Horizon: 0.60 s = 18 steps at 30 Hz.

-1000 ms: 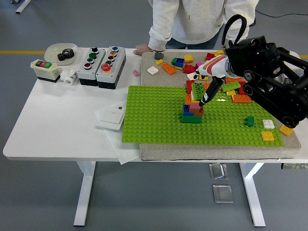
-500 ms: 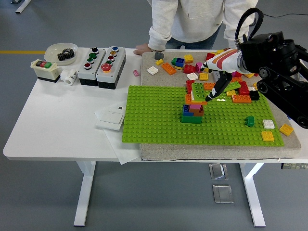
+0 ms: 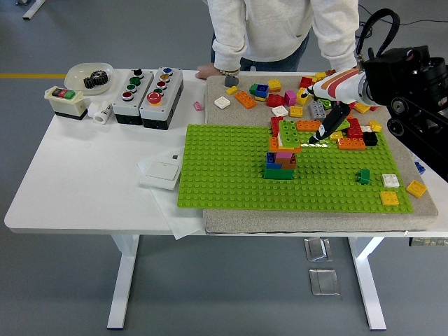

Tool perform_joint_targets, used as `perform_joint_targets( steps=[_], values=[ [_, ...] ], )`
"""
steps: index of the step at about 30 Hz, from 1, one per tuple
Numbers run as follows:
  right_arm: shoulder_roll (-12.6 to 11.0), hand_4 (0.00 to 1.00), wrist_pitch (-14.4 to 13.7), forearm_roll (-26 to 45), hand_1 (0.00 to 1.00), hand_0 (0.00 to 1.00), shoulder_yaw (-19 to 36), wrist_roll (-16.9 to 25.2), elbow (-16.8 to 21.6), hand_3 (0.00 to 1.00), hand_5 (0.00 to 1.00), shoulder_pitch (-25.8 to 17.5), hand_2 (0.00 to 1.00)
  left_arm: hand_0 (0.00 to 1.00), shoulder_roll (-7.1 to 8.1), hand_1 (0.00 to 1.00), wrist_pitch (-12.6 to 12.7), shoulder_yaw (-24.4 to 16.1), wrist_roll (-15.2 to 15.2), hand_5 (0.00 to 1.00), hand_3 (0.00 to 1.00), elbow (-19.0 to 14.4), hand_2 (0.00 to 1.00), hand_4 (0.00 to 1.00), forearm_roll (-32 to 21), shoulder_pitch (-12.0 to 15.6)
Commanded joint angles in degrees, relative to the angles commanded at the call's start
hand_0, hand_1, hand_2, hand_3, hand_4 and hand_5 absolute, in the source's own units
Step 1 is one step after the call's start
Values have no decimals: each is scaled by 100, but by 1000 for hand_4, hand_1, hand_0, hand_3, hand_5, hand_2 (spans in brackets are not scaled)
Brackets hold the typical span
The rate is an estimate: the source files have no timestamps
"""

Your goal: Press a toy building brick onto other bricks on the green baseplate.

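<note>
Open studs left of brick stack (image 3: 281,155) — loose bricks (image 3: 336,129) crowding behind, right.

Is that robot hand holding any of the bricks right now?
No. The right hand hovers with fingers extended over the loose bricks behind the green baseplate, gripping nothing.

Person (image 3: 269,28) cut off above chest; right arm (image 3: 413,84) cropped at right edge.

Looks like a lab or test hall to me: bare grey floor (image 3: 70,280) with a yellow line (image 3: 28,75) at far left, white height-adjustable table (image 3: 84,182), push-button control boxes (image 3: 148,89) at its far left, cable on the floor at far right.
</note>
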Motion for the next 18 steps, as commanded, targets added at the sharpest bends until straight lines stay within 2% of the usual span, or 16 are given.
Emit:
perform_joint_targets(
  steps=[2, 3, 5, 7, 8, 9, 13, 14, 15, 18],
  values=[
    [-74, 998, 0, 65, 631, 553, 218, 2, 114, 975, 310, -127, 856, 860, -4, 847, -5, -18, 6, 641, 643, 0, 844, 730, 26, 1],
    [-111, 655, 0, 89, 625, 575, 307, -4, 172, 872, 173, -197, 797, 859, -6, 846, -6, -25, 7, 645, 643, 0, 845, 732, 36, 2],
    [-203, 655, -19, 246, 625, 575, 573, -35, 312, 872, 173, -402, 797, 859, -10, 846, -8, -32, 8, 645, 643, 0, 845, 732, 49, 1],
    [-290, 655, -186, 506, 625, 575, 777, -30, 416, 872, 173, -600, 797, 859, -14, 846, -7, -36, 6, 645, 643, 0, 845, 732, 47, -4],
    [-339, 655, -392, 642, 625, 575, 848, -16, 473, 872, 173, -704, 797, 859, -18, 846, -8, -43, 6, 645, 643, 0, 845, 732, 52, -7],
    [-375, 765, -583, 726, 669, 617, 898, 2, 516, 676, 460, -778, 752, 859, -20, 846, -9, -47, 6, 643, 643, 0, 844, 730, 58, -10],
    [-483, 765, -1355, 1035, 669, 617, 1045, 103, 685, 676, 460, -1075, 752, 859, -35, 846, -9, -80, 9, 643, 643, 0, 844, 730, 86, -23],
    [-496, 765, -1502, 1098, 669, 617, 1071, 136, 722, 676, 460, -1127, 752, 859, -39, 846, -10, -83, 10, 643, 643, 0, 844, 730, 91, -26],
    [-506, 772, -1640, 1161, 684, 653, 1100, 172, 756, 608, 533, -1175, 743, 859, -41, 845, -11, -88, 11, 646, 644, 0, 845, 731, 98, -31],
    [-545, 772, -1921, 1449, 684, 653, 1198, 264, 887, 608, 533, -1312, 743, 859, -50, 845, -11, -116, 16, 646, 644, 0, 845, 731, 131, -44]
  ],
)
